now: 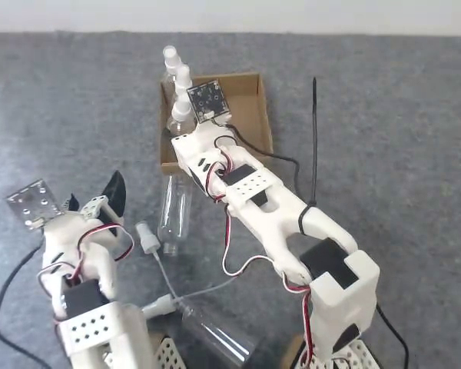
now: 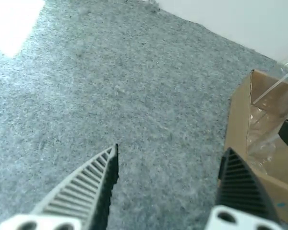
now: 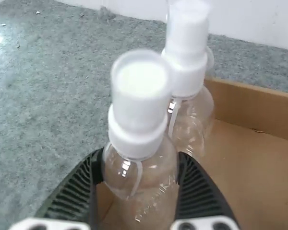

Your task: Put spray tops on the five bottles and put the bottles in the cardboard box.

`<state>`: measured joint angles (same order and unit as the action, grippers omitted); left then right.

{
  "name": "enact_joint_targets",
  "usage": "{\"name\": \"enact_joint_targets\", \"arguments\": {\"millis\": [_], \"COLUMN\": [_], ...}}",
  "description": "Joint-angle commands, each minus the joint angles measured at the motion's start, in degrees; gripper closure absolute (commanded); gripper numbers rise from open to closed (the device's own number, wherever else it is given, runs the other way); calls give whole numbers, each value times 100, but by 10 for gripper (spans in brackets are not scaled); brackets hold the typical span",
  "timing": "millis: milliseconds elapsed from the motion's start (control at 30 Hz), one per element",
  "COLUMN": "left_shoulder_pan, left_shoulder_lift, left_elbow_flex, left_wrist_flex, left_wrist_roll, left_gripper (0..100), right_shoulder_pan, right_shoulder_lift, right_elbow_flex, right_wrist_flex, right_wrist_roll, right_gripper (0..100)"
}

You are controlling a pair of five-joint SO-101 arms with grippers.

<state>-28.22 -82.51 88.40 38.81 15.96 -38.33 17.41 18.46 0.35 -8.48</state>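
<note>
Tabletop (image 1: pixel 384 154): covered in grey carpet, on which both arms are set.
Cardboard box (image 1: pixel 250 115): open-topped; the right pincer is placed at its near corner, and the left pincer is well apart from it.
Right pincer (image 3: pixel 139 184): pressed onto the held bottle (image 3: pixel 139 163) just below its shoulder.
Left pincer (image 2: pixel 170 158): spread wide over bare carpet, with nothing between its fingers.
Held bottle: clear, upright, fitted with a white spray top, at the box's edge.
Capped bottles (image 1: pixel 177 69): two, stood in a row just beyond the right pincer.
Uncapped bottles (image 1: pixel 174 209): two, laid on the carpet; one between the pincers, the other (image 1: pixel 219 337) nearer the robot than both.
Loose spray tops (image 1: pixel 147 237): two, laid between the uncapped bottles, tubes attached.
</note>
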Motion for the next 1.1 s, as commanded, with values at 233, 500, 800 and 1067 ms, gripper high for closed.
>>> {"name": "enact_joint_targets", "arguments": {"millis": [233,500,800,1067], "left_shoulder_pan": [9,9,9,9], "left_shoulder_lift": [-105,-105,-105,-105], "left_elbow_flex": [-48,-48,-48,-48], "left_wrist_flex": [-149,-149,-149,-149], "left_wrist_roll": [-35,-35,-35,-35], "left_gripper": [681,681,681,681], "right_shoulder_pan": [31,-110,-136,-145], "right_shoulder_lift": [-75,-92,-92,-101], "right_elbow_flex": [-290,-281,-273,-299], "right_wrist_flex": [198,347,347,716], "right_wrist_roll": [-53,-53,-44,-44], "right_gripper": [895,854,848,723]}}
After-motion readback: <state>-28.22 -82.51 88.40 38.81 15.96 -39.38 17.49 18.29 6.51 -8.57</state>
